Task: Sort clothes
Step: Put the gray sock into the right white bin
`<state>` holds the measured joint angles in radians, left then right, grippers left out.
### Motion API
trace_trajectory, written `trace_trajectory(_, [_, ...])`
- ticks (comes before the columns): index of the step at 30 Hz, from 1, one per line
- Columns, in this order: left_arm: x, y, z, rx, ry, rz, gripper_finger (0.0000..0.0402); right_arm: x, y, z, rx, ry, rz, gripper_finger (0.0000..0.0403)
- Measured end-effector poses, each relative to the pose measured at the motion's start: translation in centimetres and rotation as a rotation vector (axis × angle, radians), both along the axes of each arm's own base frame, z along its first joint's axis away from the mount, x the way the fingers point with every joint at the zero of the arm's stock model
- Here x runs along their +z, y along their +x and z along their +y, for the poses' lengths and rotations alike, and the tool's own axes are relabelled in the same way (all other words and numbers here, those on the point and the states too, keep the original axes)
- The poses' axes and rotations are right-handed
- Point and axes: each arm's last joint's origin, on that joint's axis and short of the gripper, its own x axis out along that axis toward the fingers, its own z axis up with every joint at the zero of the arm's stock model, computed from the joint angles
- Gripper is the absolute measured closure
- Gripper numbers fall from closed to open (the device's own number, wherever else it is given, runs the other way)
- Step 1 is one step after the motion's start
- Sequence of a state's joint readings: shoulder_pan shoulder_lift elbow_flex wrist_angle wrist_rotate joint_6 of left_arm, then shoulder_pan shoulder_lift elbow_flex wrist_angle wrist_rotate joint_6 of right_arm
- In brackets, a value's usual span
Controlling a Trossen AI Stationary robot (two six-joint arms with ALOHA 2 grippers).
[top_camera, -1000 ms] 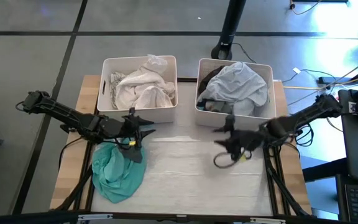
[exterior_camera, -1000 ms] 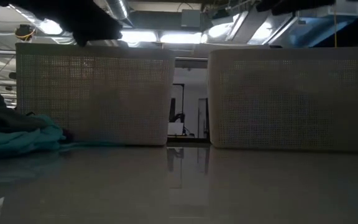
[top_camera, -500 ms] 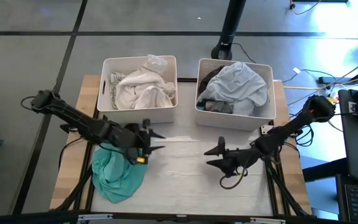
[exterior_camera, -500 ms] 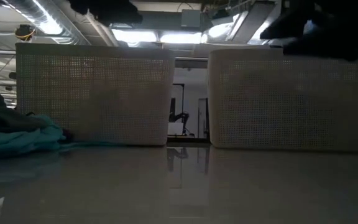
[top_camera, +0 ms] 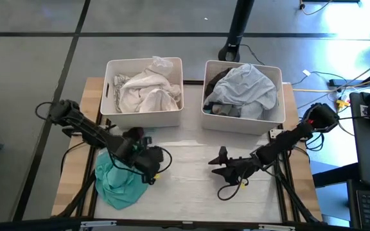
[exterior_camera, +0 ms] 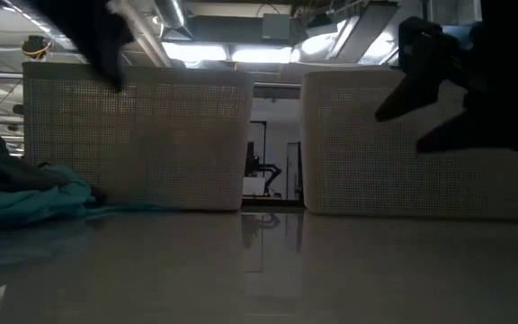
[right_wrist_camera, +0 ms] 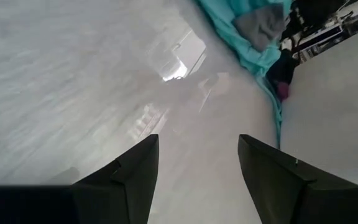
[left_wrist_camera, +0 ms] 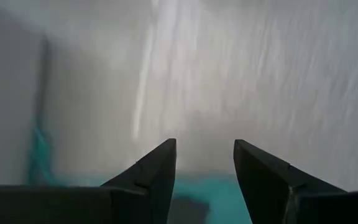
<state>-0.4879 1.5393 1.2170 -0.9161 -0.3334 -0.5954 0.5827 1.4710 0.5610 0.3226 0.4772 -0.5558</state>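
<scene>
A teal-green garment (top_camera: 116, 181) lies crumpled on the table at the near left; it also shows in the low view (exterior_camera: 25, 200) and the right wrist view (right_wrist_camera: 246, 30). My left gripper (top_camera: 151, 162) is open above the garment's right edge (left_wrist_camera: 211, 194), fingers tipped down. My right gripper (top_camera: 220, 164) is open over the bare table middle, pointing toward the table's left edge; it shows dark in the low view (exterior_camera: 439, 83). White clothes (top_camera: 144, 90) fill the left bin and pale grey-blue cloth (top_camera: 244, 88) tops the right bin.
Two white bins (top_camera: 111, 96) (top_camera: 278, 114) stand side by side at the far edge, a narrow gap between them. Bare tabletop (top_camera: 185, 173) lies between my two grippers. Cables hang beside the right arm (top_camera: 236, 189).
My left gripper has moved toward the table's near edge, tipping down over the teal garment's right edge. My right gripper has moved toward the table's left and near edges and has come down. The garment has stayed in place.
</scene>
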Motion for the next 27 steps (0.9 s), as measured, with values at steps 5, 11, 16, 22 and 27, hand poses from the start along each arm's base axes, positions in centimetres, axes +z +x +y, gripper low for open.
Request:
trace_trajectory(5, [-2.9,-1.3,-0.7,0.092,-0.064,0.167,0.0249,-0.7,0.2,0.1,-0.001,-0.007,0.011,0.0182])
trace_trajectory(11, [-5.6,-2.5,-0.7,0.129,-0.018,0.267,0.0249,-0.6,0.3,0.0,-0.036,-0.051,-0.009,0.0182])
trace_trajectory(16, [-7.1,-3.4,0.1,0.138,0.024,0.330,0.0249,-0.6,0.3,0.0,-0.046,-0.058,-0.013,0.0182])
trace_trajectory(22, [-7.6,-3.7,0.3,0.117,0.039,0.348,0.0278,-0.6,0.3,-0.1,-0.048,-0.057,-0.010,0.0182])
trace_trajectory(27, [-7.6,-3.7,0.3,0.113,0.039,0.348,0.0362,-0.7,0.3,-0.1,-0.055,-0.047,-0.008,0.0182])
